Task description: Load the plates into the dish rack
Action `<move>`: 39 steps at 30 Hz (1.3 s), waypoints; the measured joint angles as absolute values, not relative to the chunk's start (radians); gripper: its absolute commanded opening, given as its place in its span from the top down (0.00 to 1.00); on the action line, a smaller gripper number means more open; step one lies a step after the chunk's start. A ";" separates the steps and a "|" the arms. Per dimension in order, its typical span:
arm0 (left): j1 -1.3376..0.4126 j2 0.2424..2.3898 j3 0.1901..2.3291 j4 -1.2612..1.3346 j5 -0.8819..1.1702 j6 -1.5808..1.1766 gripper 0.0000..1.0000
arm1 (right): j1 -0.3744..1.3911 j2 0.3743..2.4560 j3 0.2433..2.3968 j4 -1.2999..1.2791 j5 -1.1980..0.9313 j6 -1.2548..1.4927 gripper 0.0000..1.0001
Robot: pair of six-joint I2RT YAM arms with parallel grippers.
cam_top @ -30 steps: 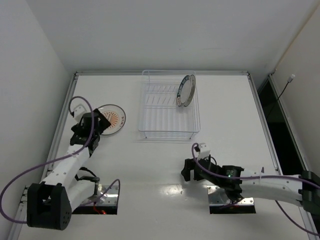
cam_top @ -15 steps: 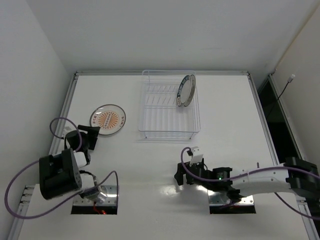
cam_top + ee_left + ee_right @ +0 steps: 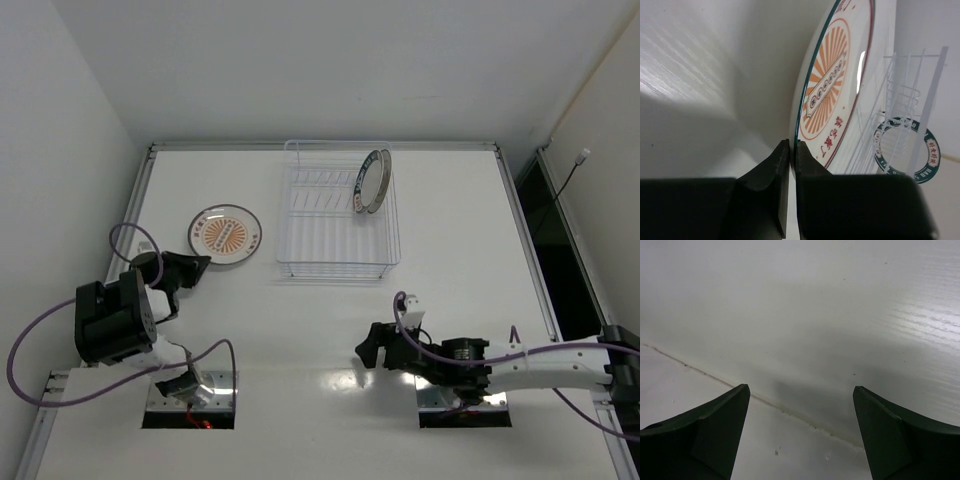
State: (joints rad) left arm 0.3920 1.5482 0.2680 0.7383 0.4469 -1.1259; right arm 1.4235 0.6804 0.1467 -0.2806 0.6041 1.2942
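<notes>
We see our left gripper [image 3: 792,146] clamped on the thin rim of the glossy, round sunburst plate [image 3: 832,90]. The wire dish rack [image 3: 330,248] stands beyond it, while our right gripper [image 3: 800,390] gapes over the smooth white bench [image 3: 800,300].

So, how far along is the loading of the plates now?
Done: the teal-rimmed plate stands upright between the tines of the dish rack. In hand: the left pincer is closed on the rim of the sunburst plate, which is held just above the table left of the rack. Left: to carry that plate into the rack. The right pincer is open and empty. No third plate is in view.
</notes>
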 measured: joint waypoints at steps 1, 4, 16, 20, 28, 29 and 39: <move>0.393 1.514 0.265 0.714 0.446 -1.121 1.00 | 1.431 0.675 0.147 -0.290 0.604 1.296 0.19; 0.393 1.386 0.264 0.673 0.454 -1.126 1.00 | 1.465 0.669 0.157 -0.325 0.604 1.294 0.19; 0.224 0.786 0.414 0.456 0.471 -1.239 1.00 | 1.503 0.537 0.440 -0.292 0.699 1.149 0.00; 0.110 0.739 0.429 0.394 0.515 -1.233 1.00 | 1.483 0.385 0.404 -0.104 0.773 1.037 0.00; -0.059 0.687 0.319 0.372 0.573 -1.238 1.00 | 1.417 0.390 0.394 0.116 0.834 0.815 0.00; -0.082 0.675 0.309 0.371 0.569 -1.243 1.00 | 1.405 0.418 0.407 0.121 0.831 0.801 0.00; -0.252 0.549 0.316 0.324 0.508 -1.232 1.00 | 1.138 0.730 0.500 0.182 0.587 0.771 0.00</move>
